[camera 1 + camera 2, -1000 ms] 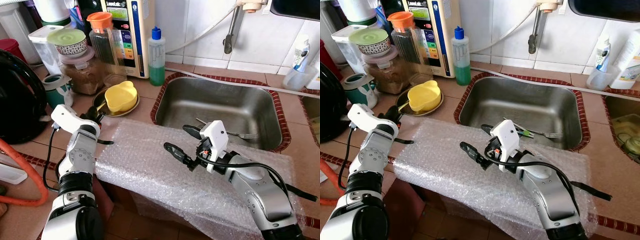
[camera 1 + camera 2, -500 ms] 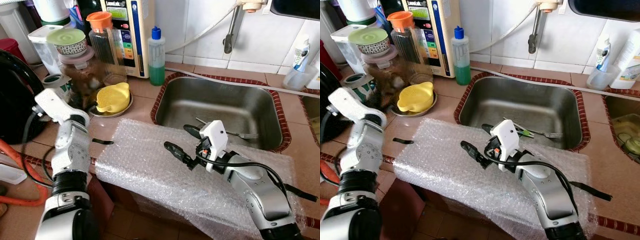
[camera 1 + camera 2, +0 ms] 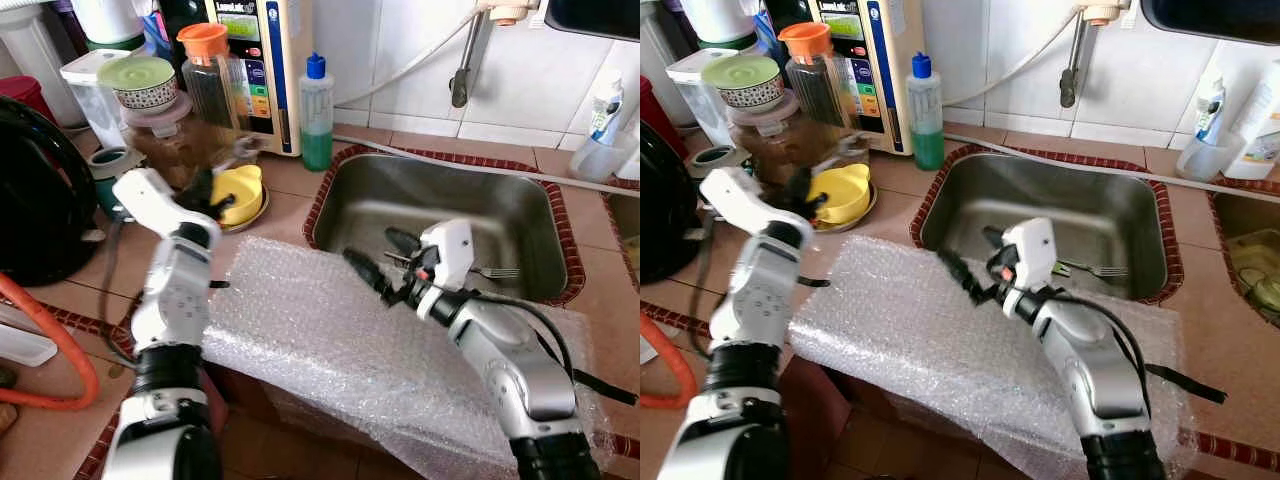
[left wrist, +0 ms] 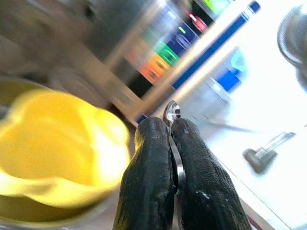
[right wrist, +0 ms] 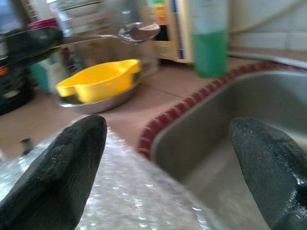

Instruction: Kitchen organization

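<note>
My left gripper [image 3: 203, 187] is raised beside the yellow bowl [image 3: 243, 192], which sits on a metal plate at the left of the counter. It is shut on the thin handle of a metal spoon [image 4: 171, 112]. The spoon's bowl [image 5: 139, 32] hangs in the air above the yellow bowl [image 5: 98, 80]. My right gripper [image 3: 385, 256] is open with nothing between its fingers. It hovers over the far edge of the bubble wrap sheet [image 3: 330, 340], at the left rim of the steel sink [image 3: 520, 215]. A fork [image 3: 495, 272] lies in the sink.
Jars [image 3: 165, 140], an orange-lidded bottle [image 3: 205, 70], a green soap bottle [image 3: 316, 110] and a water filter unit [image 3: 262, 60] crowd the back left. A black appliance [image 3: 35, 200] stands at far left, with an orange hose [image 3: 70, 360] in front of it. The tap [image 3: 462, 60] hangs over the sink.
My left arm has swung up and to the right, bringing the spoon over the yellow bowl. My right gripper has moved away from me, from over the bubble wrap to the sink's rim.
</note>
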You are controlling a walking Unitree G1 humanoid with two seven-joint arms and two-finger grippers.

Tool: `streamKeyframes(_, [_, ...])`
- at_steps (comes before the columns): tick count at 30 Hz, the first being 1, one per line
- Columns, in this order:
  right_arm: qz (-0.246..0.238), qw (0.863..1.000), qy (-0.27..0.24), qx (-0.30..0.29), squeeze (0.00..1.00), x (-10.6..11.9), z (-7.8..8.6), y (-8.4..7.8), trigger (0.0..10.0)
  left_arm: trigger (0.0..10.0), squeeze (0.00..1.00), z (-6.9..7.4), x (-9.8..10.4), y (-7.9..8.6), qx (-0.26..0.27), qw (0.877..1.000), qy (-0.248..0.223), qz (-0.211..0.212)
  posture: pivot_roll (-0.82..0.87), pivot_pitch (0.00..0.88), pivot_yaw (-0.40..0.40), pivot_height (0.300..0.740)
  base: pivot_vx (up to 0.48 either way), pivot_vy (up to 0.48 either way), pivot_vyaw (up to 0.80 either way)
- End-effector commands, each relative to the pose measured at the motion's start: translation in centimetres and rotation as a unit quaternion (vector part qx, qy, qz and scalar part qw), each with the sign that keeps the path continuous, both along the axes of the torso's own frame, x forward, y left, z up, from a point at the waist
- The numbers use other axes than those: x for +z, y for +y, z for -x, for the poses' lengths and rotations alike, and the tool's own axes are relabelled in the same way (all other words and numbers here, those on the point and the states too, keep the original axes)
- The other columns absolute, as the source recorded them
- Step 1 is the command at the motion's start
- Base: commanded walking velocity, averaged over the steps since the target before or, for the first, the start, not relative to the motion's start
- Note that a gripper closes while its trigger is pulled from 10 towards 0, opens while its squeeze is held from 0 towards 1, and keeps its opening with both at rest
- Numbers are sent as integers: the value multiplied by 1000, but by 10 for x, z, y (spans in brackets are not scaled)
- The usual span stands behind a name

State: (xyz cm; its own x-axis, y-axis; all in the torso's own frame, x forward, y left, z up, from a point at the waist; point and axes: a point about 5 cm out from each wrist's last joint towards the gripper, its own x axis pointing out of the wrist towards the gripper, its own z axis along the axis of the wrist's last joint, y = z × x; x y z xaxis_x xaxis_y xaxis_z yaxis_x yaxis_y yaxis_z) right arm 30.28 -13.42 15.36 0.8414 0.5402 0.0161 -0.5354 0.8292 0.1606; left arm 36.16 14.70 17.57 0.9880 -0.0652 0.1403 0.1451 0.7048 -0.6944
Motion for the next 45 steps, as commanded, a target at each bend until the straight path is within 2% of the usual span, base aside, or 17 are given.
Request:
streamKeyframes(1, [-22,999,14,-30,0,0,-5,-8,10000,0,0,3,4,-2,-16,1000,-15,4,30,15,95,740,0,0,0])
streamKeyframes(7, [-60,993,33,-101,0,1,-16,-23,10000,0,0,14,3,-29,-114,993,-21,30,32,14,95,740,0,0,0])
streamKeyframes(8, [-60,993,33,-101,0,1,-16,-23,10000,0,0,14,3,-29,-114,993,-21,30,32,14,95,740,0,0,0])
streamKeyframes(9, [-63,989,29,-128,0,2,-20,-28,10000,0,0,20,3,-42,-165,985,-22,43,31,16,94,740,0,0,0])
streamKeyframes(11, [-72,986,31,-145,0,2,-24,-30,10000,0,0,26,3,-50,-200,978,-22,52,31,17,93,740,0,0,0])
streamKeyframes(12, [-102,984,43,-141,0,2,-25,-29,10000,0,0,30,1,-56,-224,973,-22,55,30,18,92,740,0,0,0])
streamKeyframes(13, [-102,984,43,-141,0,2,-25,-29,10000,0,0,30,1,-56,-224,973,-22,55,30,18,92,740,0,0,0])
streamKeyframes(15, [-150,979,61,-120,0,3,-24,-24,10000,0,0,33,0,-61,-242,968,-22,59,29,20,91,740,0,0,0])
streamKeyframes(19, [-134,979,56,-142,0,5,-27,-21,10000,0,0,37,0,-68,-268,961,-25,62,27,20,89,740,0,0,0])
streamKeyframes(21, [-142,980,65,-124,0,5,-29,-16,10000,0,0,37,0,-70,-271,960,-24,59,28,19,87,740,0,0,0])
streamKeyframes(24, [-221,967,75,-105,0,9,-31,-6,10000,0,0,36,2,-75,-281,957,-24,61,25,18,84,740,0,0,0])
streamKeyframes(27, [-245,962,72,-94,0,11,-33,1,10000,0,0,37,4,-77,-291,954,-27,63,26,18,82,740,0,0,0])
streamKeyframes(31, [-263,958,77,-81,0,14,-38,12,10000,0,0,38,3,-82,-302,951,-25,62,25,17,78,740,0,0,0])
streamKeyframes(42, [-304,947,84,-67,0,20,-54,23,10000,0,0,44,5,-86,-318,945,-31,70,41,17,60,740,0,0,0])
streamKeyframes(43, [-311,944,87,-70,0,20,-55,23,2000,0,0,44,5,-86,-320,944,-31,71,42,17,58,740,0,0,0])
streamKeyframes(44, [-319,941,89,-71,0,20,-57,23,0,0,0,45,5,-86,-321,944,-31,71,42,17,58,740,0,0,0])
streamKeyframes(45, [-325,939,90,-72,0,20,-58,23,0,0,0,45,5,-86,-322,944,-32,71,42,17,56,740,0,0,0])
